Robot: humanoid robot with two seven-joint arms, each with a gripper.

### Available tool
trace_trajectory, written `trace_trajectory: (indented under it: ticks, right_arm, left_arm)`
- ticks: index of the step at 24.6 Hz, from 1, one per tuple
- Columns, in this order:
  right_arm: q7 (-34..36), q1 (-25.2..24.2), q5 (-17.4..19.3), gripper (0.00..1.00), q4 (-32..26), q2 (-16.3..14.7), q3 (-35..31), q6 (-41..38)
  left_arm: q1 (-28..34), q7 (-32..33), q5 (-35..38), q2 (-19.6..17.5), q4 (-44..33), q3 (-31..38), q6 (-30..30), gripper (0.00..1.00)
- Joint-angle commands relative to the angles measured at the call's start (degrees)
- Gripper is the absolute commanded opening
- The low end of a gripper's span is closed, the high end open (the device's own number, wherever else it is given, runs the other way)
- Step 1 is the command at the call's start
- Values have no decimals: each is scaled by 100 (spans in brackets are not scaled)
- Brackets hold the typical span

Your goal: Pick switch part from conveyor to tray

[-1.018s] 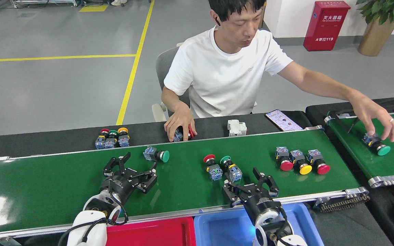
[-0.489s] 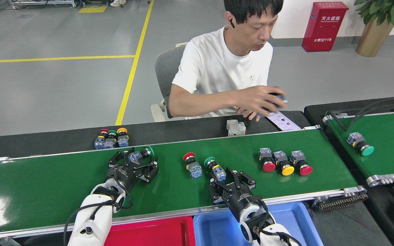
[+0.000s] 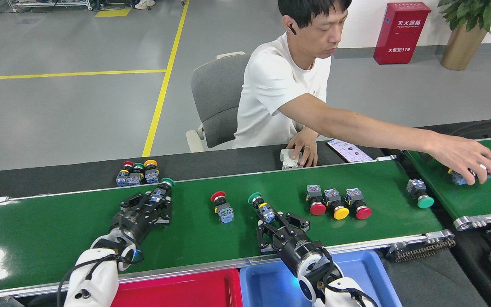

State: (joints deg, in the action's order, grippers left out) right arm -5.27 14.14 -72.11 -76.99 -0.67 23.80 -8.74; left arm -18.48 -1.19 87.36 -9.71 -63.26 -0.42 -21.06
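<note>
Head view. The conveyor [image 3: 79,238] runs across the frame, carrying several switch parts. The left gripper [image 3: 154,207] lies low over the belt with its fingers narrowed around a green-capped switch part [image 3: 162,190]; the blue body sits between the fingers and the green cap points away from the robot, so the part's long axis runs in line with the gripper. Whether the pads actually press the body is hard to judge from this angle.

The right gripper [image 3: 281,221] stands with its fingers closing around a second green-capped switch part [image 3: 261,206]. That part lies tilted, cap to the far left and blue body between the fingers, so its long axis points roughly into the jaws; the right arm is clearly the nearer one. A red-capped part [image 3: 221,206] lies between the 2 grippers, and 3 more [image 3: 335,204] switch parts sit in a row further right.

The red tray [image 3: 186,292] and the blue tray [image 3: 365,273] lie at the near edge, below the belt. A person's hand [image 3: 467,158] reaches over the second belt [image 3: 475,200].
</note>
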Motion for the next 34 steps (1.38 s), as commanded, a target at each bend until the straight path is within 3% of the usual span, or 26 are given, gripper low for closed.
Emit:
trace_trajectory:
  ticks: [1, 4, 6, 8, 9, 10, 11, 13, 14, 15, 21, 27, 30, 32, 34]
  right_arm:
    - [34, -219, 198, 3, -580, -240, -42, -444]
    - [34, -808, 470, 3, -1292, -609, -42, -1174]
    - [34, -1037, 514, 5, -1477, -618, -33, -1815]
    - [-1, -1230, 497, 16, -1565, -601, -24, -2395]
    - [-27, -1335, 488, 38, -1574, -539, 11, -2395]
    - [-124, -1406, 470, 86, -1574, -399, 20, -2325]
    - [-344, -1450, 444, 98, -1574, -232, 29, -2246]
    - [-651, -1450, 444, 99, -1556, -91, 20, -2220]
    - [-660, -1432, 453, 99, -1547, -65, 20, -2184]
    - [-669, -1397, 461, 99, -1530, -47, 11, -2176]
    - [-669, -1371, 488, 99, -1556, -29, -130, -2026]
    - [-651, -1283, 453, 97, -1855, 6, -1263, -479]
    - [-634, -1291, 426, 97, -1925, -161, -1773, 92]
    - [-379, -1485, 409, 97, -2048, -328, -2046, 145]
    - [105, -1977, 409, 97, -2241, -425, -2248, 145]
  left_arm:
    - [416, -48, -193, -172, -854, 104, -109, 1]
    - [1751, -48, -289, -295, -2472, 359, -267, 3]
    - [2586, -57, -263, -312, -3289, 350, -320, 4]
    - [3457, -145, -237, -426, -3860, 323, -425, 5]
    - [3729, -171, -201, -497, -3878, 271, -451, 6]
    - [3817, -197, -96, -558, -3869, 192, -451, 8]
    - [3817, -215, 89, -611, -3860, 121, -451, 12]
    - [3870, -303, 370, -541, -3852, 139, -451, 41]
    - [3870, -347, 396, -523, -3834, 148, -443, 67]
    - [3870, -364, 396, -497, -3816, 165, -443, 100]
    - [3940, -382, 80, -488, -3764, 403, -443, 100]
    - [4125, -268, -738, 198, -3755, 2046, -443, 100]
    - [4160, 259, -1229, 479, -3702, 2679, -443, 100]
    - [4177, 435, -1467, 523, -3658, 2863, -416, 100]
    - [4195, 435, -1467, 523, -3641, 2943, -399, 100]
